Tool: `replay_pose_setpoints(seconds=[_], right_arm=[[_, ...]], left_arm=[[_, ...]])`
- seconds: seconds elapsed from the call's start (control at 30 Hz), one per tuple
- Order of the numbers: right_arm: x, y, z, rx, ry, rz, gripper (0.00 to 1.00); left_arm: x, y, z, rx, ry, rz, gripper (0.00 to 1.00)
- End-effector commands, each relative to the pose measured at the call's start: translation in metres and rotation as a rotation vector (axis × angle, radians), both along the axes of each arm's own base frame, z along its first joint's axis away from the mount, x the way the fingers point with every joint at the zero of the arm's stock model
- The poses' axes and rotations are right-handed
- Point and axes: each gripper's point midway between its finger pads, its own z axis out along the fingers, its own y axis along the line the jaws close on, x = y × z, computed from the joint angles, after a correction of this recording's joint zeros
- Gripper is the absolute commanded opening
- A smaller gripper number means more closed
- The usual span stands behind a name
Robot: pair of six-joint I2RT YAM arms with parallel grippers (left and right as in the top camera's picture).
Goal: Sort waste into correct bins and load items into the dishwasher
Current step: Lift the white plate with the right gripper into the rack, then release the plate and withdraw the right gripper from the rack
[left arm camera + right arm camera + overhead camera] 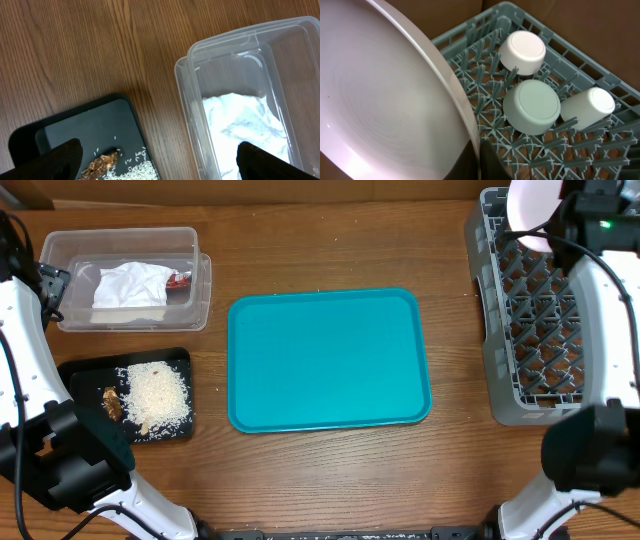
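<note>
My right gripper (481,152) is shut on the rim of the large white plate (380,100), which it holds tilted over the far end of the grey dish rack (545,320). In the rack (600,145) a bowl (532,107) and two small cups (522,52) lie upside down. My left gripper (160,165) hangs open and empty over the gap between the black tray (90,130) and the clear tub (240,65). The tub (125,250) holds the crumpled napkin (130,288) and the red-and-white wrapper (180,280). On the black tray (80,370) lie rice (155,395) and a brown lump (112,402).
A teal serving tray (328,360) lies in the middle of the wooden table, with nothing on it. The arm bases stand at the near left and near right corners.
</note>
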Motion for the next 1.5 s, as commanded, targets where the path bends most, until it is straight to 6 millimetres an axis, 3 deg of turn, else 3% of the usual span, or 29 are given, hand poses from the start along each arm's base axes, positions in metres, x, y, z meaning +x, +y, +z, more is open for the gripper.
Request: replay_pose_setpoints(seconds=[0.0,0.2,0.4,0.53,0.57,0.67,0.7,0.83,0.87,0.9,1.0,1.03,1.07,1.1,1.17,1.2,1.3,1.47], right_arm=[[0.006,-0.009,-0.033,-0.069,0.106,-0.012,0.04],[0.018,-0.012,-0.067,-0.09,0.167,-0.017,0.04],[0.024,0.0,-0.063,-0.091,0.146,0.006,0.04],[0.03,0.019,-0.052,-0.094,0.133,0.043,0.15],[0.031,0.025,-0.047,-0.095,0.127,0.053,0.21],[0.032,0.045,-0.023,-0.094,0.091,0.085,0.28],[0.031,0.051,-0.014,-0.089,0.073,0.089,0.4],[0.016,0.072,0.035,-0.038,-0.033,0.075,0.46],[0.01,0.077,0.049,-0.02,-0.061,0.076,0.53],[0.006,0.08,0.059,-0.006,-0.082,0.087,0.62],[-0.005,0.078,0.083,0.019,-0.144,0.083,0.67],[-0.008,0.072,0.087,0.022,-0.156,0.066,0.63],[-0.012,0.058,0.087,0.032,-0.17,0.026,0.43],[-0.014,0.051,0.087,0.038,-0.175,0.003,0.36],[-0.019,0.025,0.08,0.077,-0.193,-0.075,0.09],[-0.022,0.009,0.074,0.125,-0.208,-0.111,0.04],[-0.016,-0.014,0.059,0.3,-0.242,-0.08,0.04],[0.007,-0.027,0.033,0.639,-0.299,0.088,0.04]], left_arm=[[-0.003,0.003,0.016,0.03,-0.024,0.006,1.0],[-0.002,0.003,0.016,0.03,-0.024,0.006,1.0],[-0.003,0.003,0.016,0.03,-0.024,0.006,1.0],[-0.003,0.003,0.016,0.03,-0.024,0.006,1.0],[-0.003,0.003,0.016,0.03,-0.024,0.006,1.0],[-0.003,0.003,0.016,0.03,-0.024,0.006,1.0],[-0.003,0.003,0.016,0.03,-0.024,0.006,1.0],[-0.003,0.003,0.016,0.03,-0.024,0.006,1.0],[-0.003,0.003,0.016,0.03,-0.024,0.006,1.0],[-0.002,0.003,0.016,0.03,-0.024,0.006,1.0],[-0.002,0.003,0.016,0.03,-0.024,0.005,1.0],[-0.002,0.003,0.016,0.03,-0.024,0.006,1.0],[-0.003,0.003,0.016,0.03,-0.024,0.006,1.0],[-0.003,0.003,0.016,0.03,-0.024,0.006,1.0],[-0.003,0.003,0.016,0.03,-0.024,0.006,1.0],[-0.003,0.003,0.016,0.03,-0.024,0.006,1.0],[-0.003,0.003,0.016,0.03,-0.024,0.006,1.0],[-0.003,0.003,0.016,0.03,-0.024,0.006,1.0]])
